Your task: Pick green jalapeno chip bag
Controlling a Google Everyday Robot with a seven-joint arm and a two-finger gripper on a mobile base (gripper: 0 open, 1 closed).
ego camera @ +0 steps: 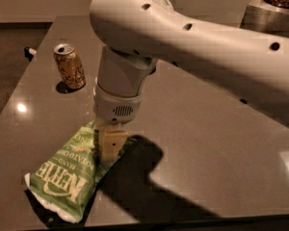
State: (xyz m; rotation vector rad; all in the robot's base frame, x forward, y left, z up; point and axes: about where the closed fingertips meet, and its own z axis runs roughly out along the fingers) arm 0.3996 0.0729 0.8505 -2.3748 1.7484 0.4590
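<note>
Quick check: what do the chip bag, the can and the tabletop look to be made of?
Green jalapeno chip bag: probably thin foil or plastic film; it is crinkled, with a white sealed seam. Can: apparently metal; its top rim glints. Table: hard, smooth and semi-glossy, with light reflections; the material is unclear. The gripper is down at the bag's upper edge.
</note>
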